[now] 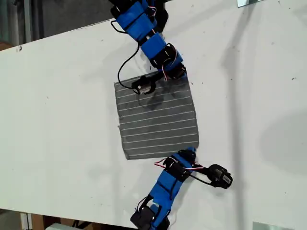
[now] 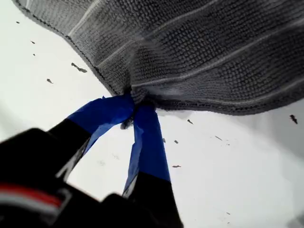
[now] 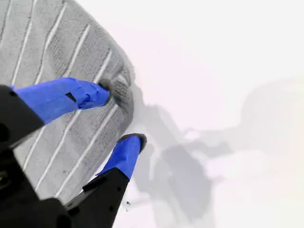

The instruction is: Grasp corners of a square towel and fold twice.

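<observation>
Exterior view: the towel (image 1: 157, 120) lies flat on the table (image 1: 57, 120) between both arms.

First wrist view: my first gripper (image 2: 134, 105) is clenched on a towel corner (image 2: 135, 95).

Second wrist view: my second gripper (image 3: 124, 113) is released, jaws astride another corner (image 3: 124, 81).

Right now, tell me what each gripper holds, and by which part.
My first gripper is shut on the towel, pinching a corner. My second gripper holds nothing: its jaws are open astride another corner.
</observation>
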### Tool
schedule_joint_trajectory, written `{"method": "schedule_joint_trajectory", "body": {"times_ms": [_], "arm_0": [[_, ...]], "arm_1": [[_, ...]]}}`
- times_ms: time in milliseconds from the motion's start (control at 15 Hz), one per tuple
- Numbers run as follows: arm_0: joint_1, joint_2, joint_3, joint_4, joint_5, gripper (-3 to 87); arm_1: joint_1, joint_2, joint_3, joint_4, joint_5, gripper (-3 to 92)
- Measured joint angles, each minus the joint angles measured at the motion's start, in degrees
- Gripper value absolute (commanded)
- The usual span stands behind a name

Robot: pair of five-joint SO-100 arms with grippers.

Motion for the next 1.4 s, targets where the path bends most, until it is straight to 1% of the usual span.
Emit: {"method": "schedule_joint_trajectory", "body": {"times_ms": [200,267,400,533,867,1067,1400], "arm_0": [[0.3,-5.1,0.0,-5.8,0.6,19.7],[-0.1,-5.4,-0.5,-6.3,1.8,19.6],[-0.8,-5.4,-2.4,-5.9,3.2,19.3],[-1.2,-5.4,-4.4,-4.1,4.5,19.0],[-1.3,-3.5,-4.8,-2.4,5.5,19.0],[-1.4,-0.2,-5.2,-2.5,7.8,19.1],[-2.5,-1.2,-5.2,-6.1,9.4,19.5]], "arm_1": [[-0.1,0.0,0.0,0.4,0.0,-0.1],[-0.5,0.0,0.0,0.7,0.0,-0.1],[-0.6,-0.3,0.0,0.7,0.0,-0.1],[-0.6,-0.4,0.0,0.7,0.0,-0.1],[-0.2,-1.9,-0.6,0.0,-0.4,-0.1],[-0.2,-1.9,-0.8,0.0,-0.8,-0.1],[-0.2,-2.1,-0.9,-0.5,-0.9,-0.1]]}}
